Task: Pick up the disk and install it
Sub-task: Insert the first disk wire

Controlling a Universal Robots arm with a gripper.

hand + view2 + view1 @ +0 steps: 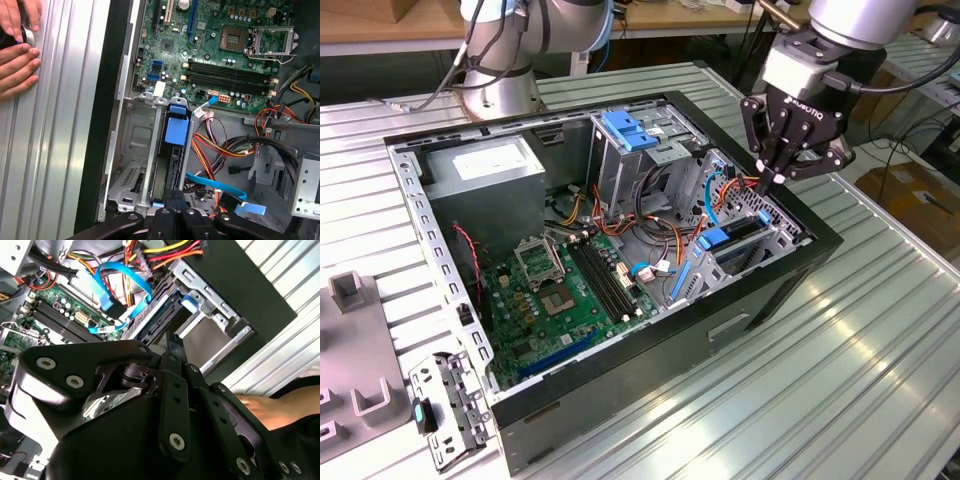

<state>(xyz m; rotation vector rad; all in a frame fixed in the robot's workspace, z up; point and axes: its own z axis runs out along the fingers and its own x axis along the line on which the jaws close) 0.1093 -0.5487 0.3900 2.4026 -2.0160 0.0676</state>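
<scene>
gripper [767, 180]: pressed together, tip at disk's end | disk [167, 170]: on edge inside drive bay [134, 145] | computer case [620, 420]: open

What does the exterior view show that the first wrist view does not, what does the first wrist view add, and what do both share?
Exterior view: the grey power supply and the arm's base behind the case. First wrist view: a person's hands beside the case. Both: the motherboard, the disk seated in its bay, and the gripper, jaws shut, just over it.
</scene>
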